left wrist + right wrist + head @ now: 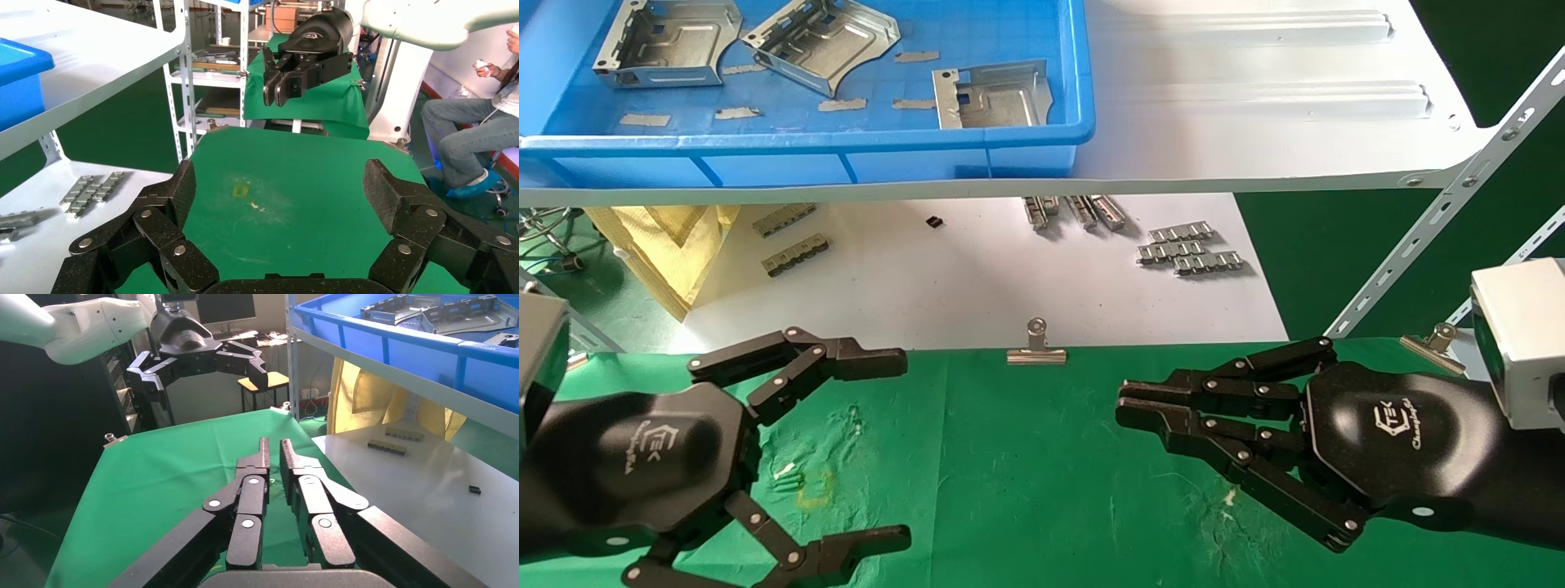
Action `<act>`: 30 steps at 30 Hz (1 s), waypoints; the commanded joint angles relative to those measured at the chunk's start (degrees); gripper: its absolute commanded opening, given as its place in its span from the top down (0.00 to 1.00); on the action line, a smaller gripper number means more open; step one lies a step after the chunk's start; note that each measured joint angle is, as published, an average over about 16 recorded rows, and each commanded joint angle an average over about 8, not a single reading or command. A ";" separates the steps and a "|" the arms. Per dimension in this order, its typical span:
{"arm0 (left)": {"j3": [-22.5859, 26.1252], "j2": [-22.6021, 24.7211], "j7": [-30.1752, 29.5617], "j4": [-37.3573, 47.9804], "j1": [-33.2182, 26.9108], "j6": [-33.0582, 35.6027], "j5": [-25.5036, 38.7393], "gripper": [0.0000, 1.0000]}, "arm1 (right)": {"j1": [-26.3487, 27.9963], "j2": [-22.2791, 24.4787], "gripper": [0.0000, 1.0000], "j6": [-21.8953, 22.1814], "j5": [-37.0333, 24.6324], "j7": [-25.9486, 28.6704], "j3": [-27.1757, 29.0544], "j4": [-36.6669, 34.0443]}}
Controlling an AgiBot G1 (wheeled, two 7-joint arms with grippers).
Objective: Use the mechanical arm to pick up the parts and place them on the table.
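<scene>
I am a two-armed robot looking down at a table (1026, 490) covered in wrinkled green cloth, with nothing of the task on it yet. My left gripper (903, 449) hovers high over the cloth on my left, its black jointed fingers spread wide and holding nothing. My right gripper (1128, 404) hovers over the cloth on my right, its fingers drawn together into a narrow point, also holding nothing.

The parts (821, 41) are three flat silver sheet-metal brackets lying apart from each other in a blue bin (1083, 122). The bin sits on a white shelf (1254, 98) that stands above and beyond the table, closer to my left arm.

I judge the brackets to be light, rigid and slick, with thin folded rims that may be sharp and may slide between smooth fingers. The best hold looks like a pinch across two opposite folded rims, or over one raised rim, avoiding the curved cut-out corner. Lying flat on the bin floor, each leaves little room to get a finger underneath.
</scene>
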 commanded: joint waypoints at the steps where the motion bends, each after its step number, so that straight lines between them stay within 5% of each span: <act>1: -0.01 -0.17 -0.05 0.08 0.42 0.16 -0.19 0.00 | 0.00 0.00 1.00 0.00 0.00 0.00 0.00 0.00; 5: 0.43 1.00 -1.87 0.33 -3.05 -3.31 2.12 0.00 | 0.00 0.00 1.00 0.00 0.00 0.00 0.00 0.00; 10: 2.49 5.46 -3.91 5.34 -14.25 -8.29 8.73 0.00 | 0.00 0.00 1.00 0.00 0.00 0.00 0.00 0.00; 18: 9.09 18.57 -0.35 31.75 -38.04 -17.34 25.25 0.00 | 0.00 0.00 1.00 0.00 0.00 0.00 0.00 0.00; 26: 13.06 30.99 5.10 56.01 -51.10 -34.87 35.83 0.00 | 0.00 0.00 1.00 0.00 0.00 0.00 0.00 0.00; 27: 13.40 31.89 5.50 58.12 -52.07 -36.36 36.57 0.05 | 0.00 0.00 1.00 0.00 0.00 0.00 0.00 0.00; 30: 14.53 33.70 6.56 63.23 -54.28 -39.51 38.64 0.43 | 0.00 0.00 1.00 0.00 0.00 0.00 0.00 0.00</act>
